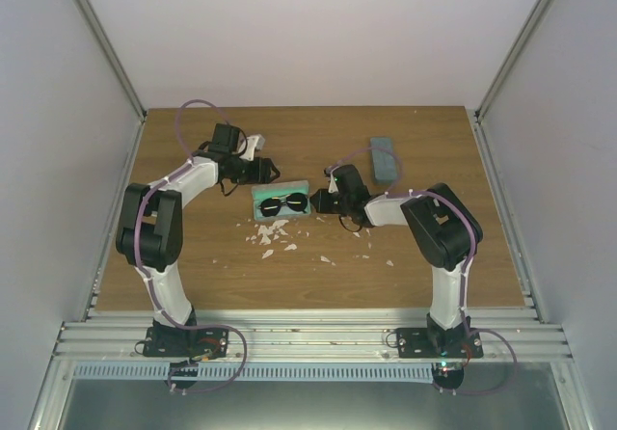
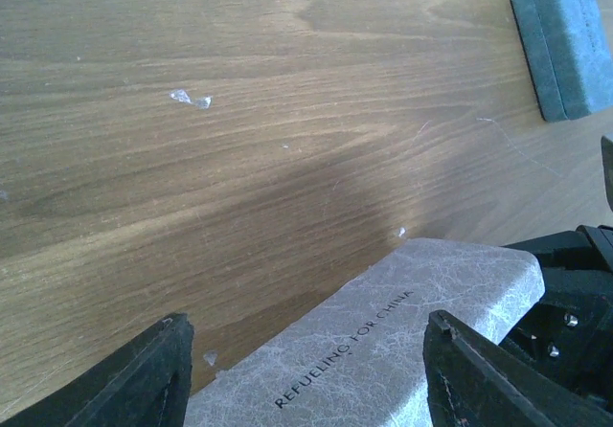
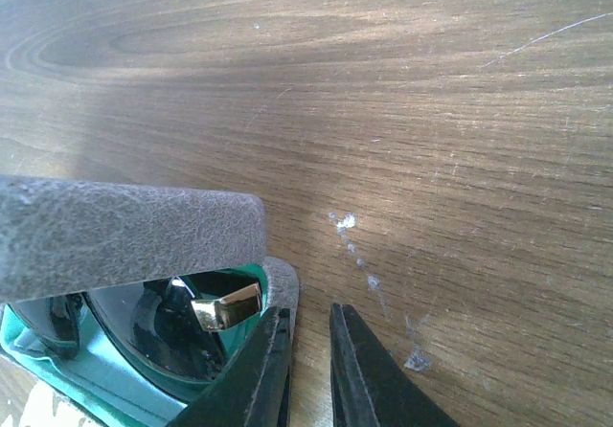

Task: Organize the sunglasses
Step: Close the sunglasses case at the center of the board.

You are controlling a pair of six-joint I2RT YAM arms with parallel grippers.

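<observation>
At mid-table, where the dark sunglasses (image 1: 282,202) lay in the open case (image 1: 258,205), the left gripper (image 2: 306,322), spread astride the lid (image 2: 383,331), looked to need a square, slow fold-down while the near-clenched, seemingly empty right gripper (image 3: 311,309) braced the base.

Sunglasses (image 1: 282,202): one pair. Cases: two, one open (image 1: 256,204), one shut (image 1: 384,158) toward the table's (image 1: 434,256) far edge. Arms: two. Pale scraps (image 1: 270,232): many.

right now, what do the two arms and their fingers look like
The left arm and right arm are white links with bulky black joints, each trailed by a thin purple cable. The left fingers and right fingers are black, tapering wedges.
</observation>
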